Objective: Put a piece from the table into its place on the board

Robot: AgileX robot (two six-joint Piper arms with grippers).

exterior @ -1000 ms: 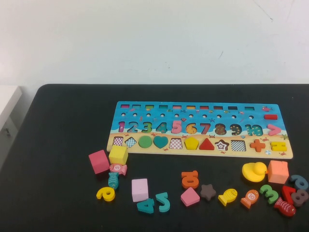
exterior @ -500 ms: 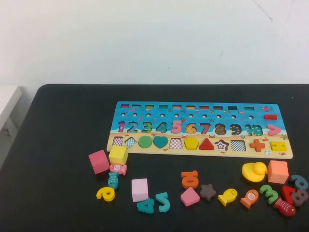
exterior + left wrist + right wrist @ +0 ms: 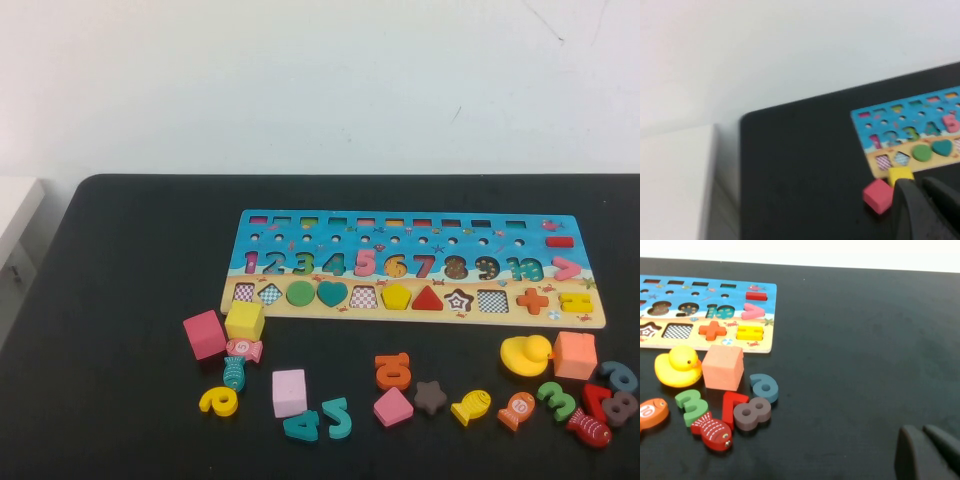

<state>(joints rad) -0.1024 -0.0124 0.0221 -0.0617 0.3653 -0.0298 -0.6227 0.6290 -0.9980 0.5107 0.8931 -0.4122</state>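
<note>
1. I see nothing shifted over the last second: the yellow pentagon point(image 3: 397, 296) sits seated in the board point(image 3: 300, 245).
2. Left end effector point(image 3: 920, 187) stays closed, empty, near the bench point(image 3: 130, 250) corner; right end effector point(image 3: 922, 432) looks closed, parked.

Light: bright, even and diffuse; no single source could be told.
Shadows: faint and short under the loose coloured wooden pieces on the matte black table point(image 3: 120, 400).
Glare: none on the long blue and sandy wooden puzzle board point(image 3: 420, 230); the pale wall behind looked washed out.
Focus: overhead view slightly soft; left wrist view blurred throughout; right wrist view sharpest.
Foreground: dark left gripper point(image 3: 926, 210) and right gripper point(image 3: 927, 455) fingers appeared as fuzzy shapes.
</note>
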